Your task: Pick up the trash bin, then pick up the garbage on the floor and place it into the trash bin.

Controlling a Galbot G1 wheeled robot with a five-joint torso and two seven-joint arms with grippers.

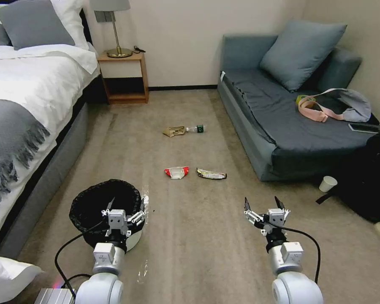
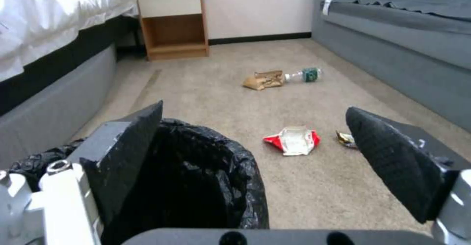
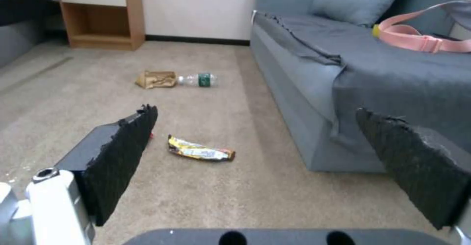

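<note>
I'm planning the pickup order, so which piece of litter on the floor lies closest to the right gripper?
The gold-black snack wrapper. It lies just ahead of the right gripper; the red-and-white wrapper sits farther left, the brown paper bag and bottle farther off.

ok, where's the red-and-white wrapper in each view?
Head view: red-and-white wrapper mid-floor, just left of the gold-black wrapper.
Left wrist view: centre, on the carpet beyond the trash bin.
Right wrist view: hidden behind a gripper finger.
Shared landmark: the brown paper bag touching the bottle.
</note>
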